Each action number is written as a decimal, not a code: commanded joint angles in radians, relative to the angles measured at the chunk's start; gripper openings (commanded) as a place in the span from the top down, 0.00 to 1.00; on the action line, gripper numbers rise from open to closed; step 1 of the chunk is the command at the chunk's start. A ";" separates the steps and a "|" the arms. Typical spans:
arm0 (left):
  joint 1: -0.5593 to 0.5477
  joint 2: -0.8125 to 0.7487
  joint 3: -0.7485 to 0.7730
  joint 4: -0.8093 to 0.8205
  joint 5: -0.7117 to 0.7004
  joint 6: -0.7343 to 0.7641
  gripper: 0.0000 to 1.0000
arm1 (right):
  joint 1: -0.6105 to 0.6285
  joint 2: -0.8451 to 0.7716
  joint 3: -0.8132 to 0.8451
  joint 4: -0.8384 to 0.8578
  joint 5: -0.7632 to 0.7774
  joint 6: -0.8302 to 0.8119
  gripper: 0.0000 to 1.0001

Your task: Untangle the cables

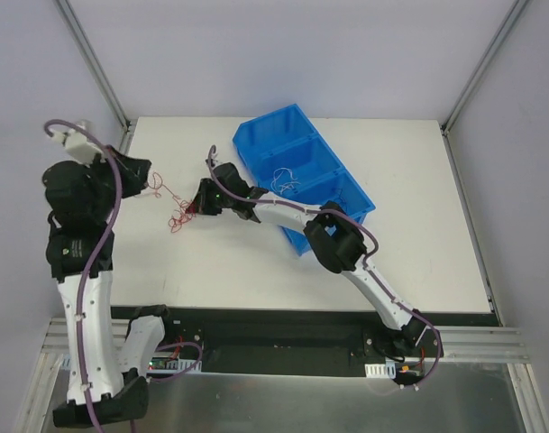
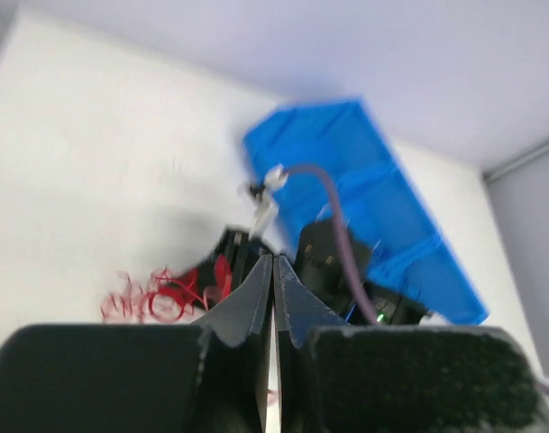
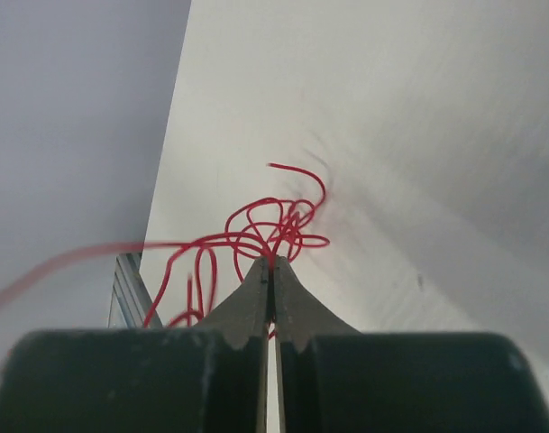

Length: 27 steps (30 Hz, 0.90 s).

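As pale walls (image 1: 301, 54) enclose it, the white table (image 1: 409, 262) bears red cables (image 1: 178, 216)

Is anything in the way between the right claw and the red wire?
No, nothing visible is in the way. The right gripper is already shut right on the red wire, whose curly strands meet at its fingertips.
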 commanded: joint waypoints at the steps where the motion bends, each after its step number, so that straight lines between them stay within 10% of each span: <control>1: -0.004 -0.091 0.305 0.136 -0.092 -0.047 1.00 | -0.058 -0.074 -0.050 -0.083 0.117 -0.065 0.99; 10: -0.004 -0.035 0.602 0.136 -0.066 -0.107 1.00 | -0.101 -0.116 -0.079 -0.123 0.174 -0.119 0.99; 17: -0.004 -0.073 0.156 0.127 0.015 -0.151 0.98 | -0.111 -0.203 -0.138 -0.094 0.113 -0.162 0.82; 27: -0.004 0.245 -0.202 0.107 0.103 -0.033 0.36 | -0.132 -0.356 -0.289 0.011 0.060 -0.248 0.55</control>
